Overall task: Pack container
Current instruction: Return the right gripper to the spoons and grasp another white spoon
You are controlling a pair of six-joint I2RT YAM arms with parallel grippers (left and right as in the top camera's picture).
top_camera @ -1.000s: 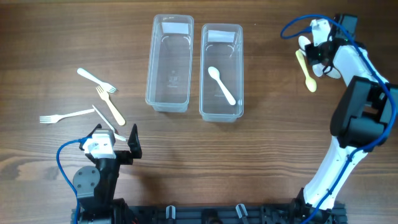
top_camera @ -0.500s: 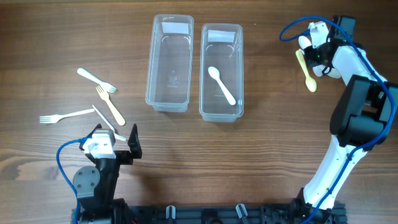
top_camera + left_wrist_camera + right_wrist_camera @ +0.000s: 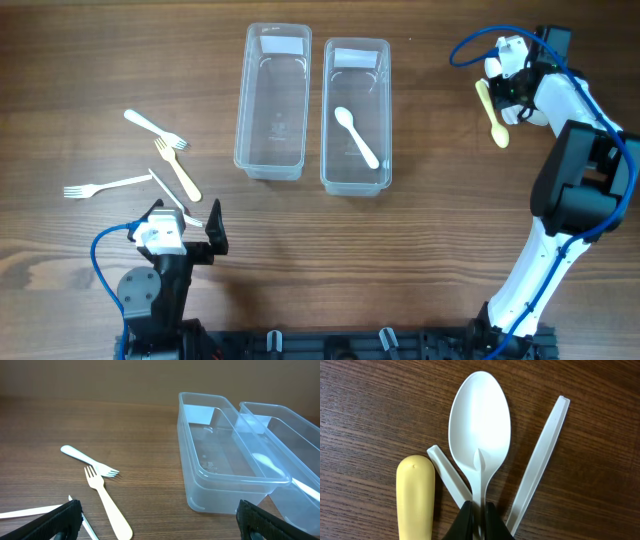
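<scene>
Changed since a second ago: right hand (image 3: pixel 479 521) has clenched down and now pinches the thin neck of a white plastic spoon (image 3: pixel 480 425). Its wrist is nudged only slightly in the overhead view. Everything else is unmoved: left arm, both containers, the forks.

The pinched spoon lies flat on the brown wooden tabletop (image 3: pixel 420 250), bowl up and pointing away from the hand, neck right between the black fingertips. Just left of the fingertips lies a yellow plastic handle (image 3: pixel 415 495). A flat white plastic handle (image 3: pixel 447 472) runs under the spoon's neck. Another long white plastic handle (image 3: pixel 540 460) angles off to the right, close beside the spoon.

This cluster sits at the far right edge, well apart from the two clear rectangular plastic containers. The left clear container (image 3: pixel 240 120) is empty. The right clear container (image 3: pixel 388 120), touching or just beside it, holds a second white plastic spoon (image 3: pixel 356 137).

Left hand (image 3: pixel 160 527) is released, jaws wide, hovering well above the tabletop at the near left, holding nothing. Ahead of it on the tabletop lie a white plastic fork (image 3: pixel 87 460), a cream plastic fork (image 3: pixel 107 505) and another white fork (image 3: pixel 105 187).
</scene>
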